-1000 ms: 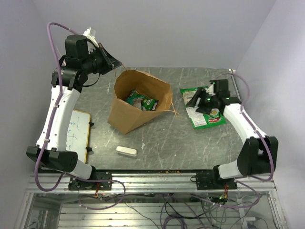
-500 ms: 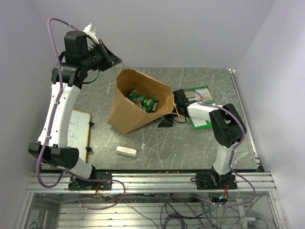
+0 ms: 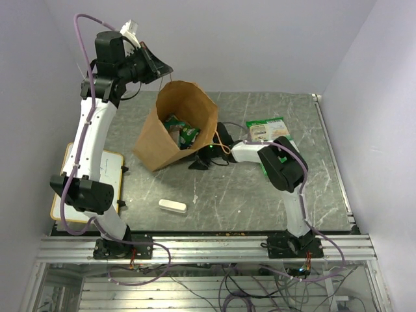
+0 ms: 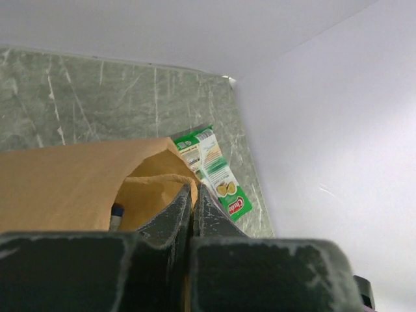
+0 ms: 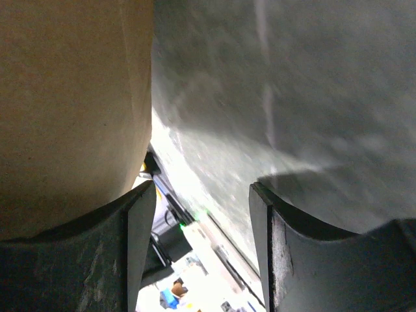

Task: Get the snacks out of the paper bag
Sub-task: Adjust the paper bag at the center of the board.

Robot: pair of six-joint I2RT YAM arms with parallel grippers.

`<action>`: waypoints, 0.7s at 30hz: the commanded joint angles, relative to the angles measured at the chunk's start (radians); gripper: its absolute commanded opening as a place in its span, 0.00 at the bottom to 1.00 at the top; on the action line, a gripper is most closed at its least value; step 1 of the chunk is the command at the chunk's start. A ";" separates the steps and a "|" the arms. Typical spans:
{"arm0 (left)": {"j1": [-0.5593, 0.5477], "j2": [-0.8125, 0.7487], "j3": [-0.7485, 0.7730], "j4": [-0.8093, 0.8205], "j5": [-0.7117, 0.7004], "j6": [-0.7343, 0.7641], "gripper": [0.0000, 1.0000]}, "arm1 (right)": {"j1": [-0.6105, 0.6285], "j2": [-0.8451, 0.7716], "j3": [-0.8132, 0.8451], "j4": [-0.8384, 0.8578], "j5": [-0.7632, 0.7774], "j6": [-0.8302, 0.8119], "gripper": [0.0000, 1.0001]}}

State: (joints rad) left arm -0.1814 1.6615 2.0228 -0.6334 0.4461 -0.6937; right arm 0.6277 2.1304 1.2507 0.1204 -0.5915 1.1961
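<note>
Left gripper point(image 4: 193, 195) clamped shut, apparently holding the paper bag point(image 3: 159, 140) tilted. Right gripper point(image 5: 203, 195) spread, empty, beside it. Green snack packets point(image 3: 181, 132) lie inside: light, slippery foil. I'd pinch an edge.

Top view high, facing down-forward; wrist views close-in; all three share paper bag point(image 3: 155, 144).

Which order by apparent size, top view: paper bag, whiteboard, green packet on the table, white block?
1. paper bag and whiteboard: look alike, and the left arm hides part of the board, so unranked.
2. green packet, partly under the right arm.
3. white block.
</note>
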 commanded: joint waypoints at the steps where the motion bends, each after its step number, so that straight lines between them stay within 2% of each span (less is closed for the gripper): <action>1: 0.006 0.004 0.066 0.187 0.101 -0.023 0.07 | 0.038 0.071 0.130 0.085 0.072 0.069 0.59; 4: 0.005 -0.025 -0.006 0.213 0.132 -0.024 0.07 | 0.044 0.088 0.180 0.037 0.093 0.042 0.59; 7: 0.005 -0.110 -0.155 0.252 0.147 -0.041 0.07 | 0.029 0.038 0.138 -0.032 0.105 -0.042 0.59; 11: 0.005 -0.242 -0.394 0.360 0.183 -0.131 0.07 | -0.026 -0.116 0.008 -0.184 0.183 -0.279 0.60; 13: 0.002 -0.279 -0.467 0.400 0.203 -0.177 0.07 | -0.075 -0.228 -0.082 -0.255 0.248 -0.366 0.60; 17: -0.032 -0.324 -0.555 0.437 0.211 -0.244 0.07 | -0.226 -0.430 -0.289 -0.289 0.292 -0.451 0.61; 21: -0.126 -0.308 -0.548 0.417 0.189 -0.263 0.07 | -0.364 -0.580 -0.327 -0.394 0.319 -0.595 0.61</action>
State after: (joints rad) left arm -0.2249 1.3510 1.4700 -0.2886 0.6064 -0.9001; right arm 0.3523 1.6485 0.9485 -0.1463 -0.3393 0.7940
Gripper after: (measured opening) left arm 0.075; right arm 0.611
